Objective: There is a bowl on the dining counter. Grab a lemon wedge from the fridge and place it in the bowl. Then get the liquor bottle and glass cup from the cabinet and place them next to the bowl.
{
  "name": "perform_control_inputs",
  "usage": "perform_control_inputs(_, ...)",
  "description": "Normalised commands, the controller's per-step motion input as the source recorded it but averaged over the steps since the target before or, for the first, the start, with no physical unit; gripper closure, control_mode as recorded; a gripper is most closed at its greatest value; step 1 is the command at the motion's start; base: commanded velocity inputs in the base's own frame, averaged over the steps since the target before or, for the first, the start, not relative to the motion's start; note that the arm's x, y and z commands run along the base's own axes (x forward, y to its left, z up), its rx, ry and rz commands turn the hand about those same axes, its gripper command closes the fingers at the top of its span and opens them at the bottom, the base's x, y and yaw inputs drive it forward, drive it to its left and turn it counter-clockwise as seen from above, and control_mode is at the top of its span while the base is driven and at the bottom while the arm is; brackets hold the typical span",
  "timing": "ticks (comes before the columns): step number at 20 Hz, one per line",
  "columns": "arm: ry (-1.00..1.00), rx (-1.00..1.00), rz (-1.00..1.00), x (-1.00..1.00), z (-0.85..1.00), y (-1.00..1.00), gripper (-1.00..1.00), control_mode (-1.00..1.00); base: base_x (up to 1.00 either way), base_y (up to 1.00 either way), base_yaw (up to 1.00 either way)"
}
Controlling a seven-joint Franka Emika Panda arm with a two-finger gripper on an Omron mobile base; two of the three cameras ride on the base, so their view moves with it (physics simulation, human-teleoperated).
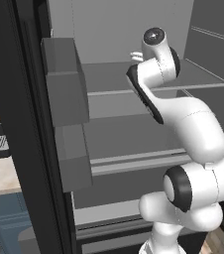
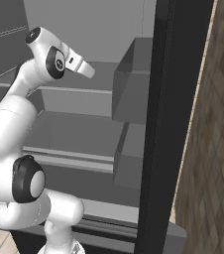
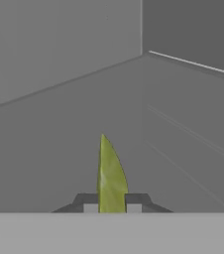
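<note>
A yellow-green lemon wedge [image 3: 111, 173] stands upright between my gripper's [image 3: 112, 204] two dark fingertips, and the gripper is shut on it. The hand [image 2: 80, 66] reaches into the open fridge over the upper shelf [image 1: 203, 77]. In the hand view the wedge is held above the grey shelf floor, near the fridge's back corner. The bowl, the liquor bottle and the glass cup are out of view.
Grey door bins [image 1: 64, 84] [image 2: 131, 84] hang on the open fridge door beside the arm. A lower shelf [image 1: 134, 161] runs under the upper one. A dark fridge frame [image 2: 158, 124] and a brown tiled wall [image 2: 213, 149] stand at the right.
</note>
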Motion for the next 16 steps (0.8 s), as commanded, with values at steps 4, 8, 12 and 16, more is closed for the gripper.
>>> perform_control_inputs(4,0.00,0.00,0.00,-0.01,0.00,0.00,1.00,-1.00,0.00,0.00,0.00)
perform_control_inputs(8,0.00,0.00,0.00,-0.18,0.00,0.00,1.00,-1.00,0.00,0.00,0.00)
perform_control_inputs(12,0.00,0.00,0.00,-0.33,-0.03,0.00,1.00,-1.00,0.00,0.00,0.00)
perform_control_inputs(16,-0.01,0.00,0.00,-0.43,-0.05,0.00,1.00,-1.00,0.00,0.00,0.00)
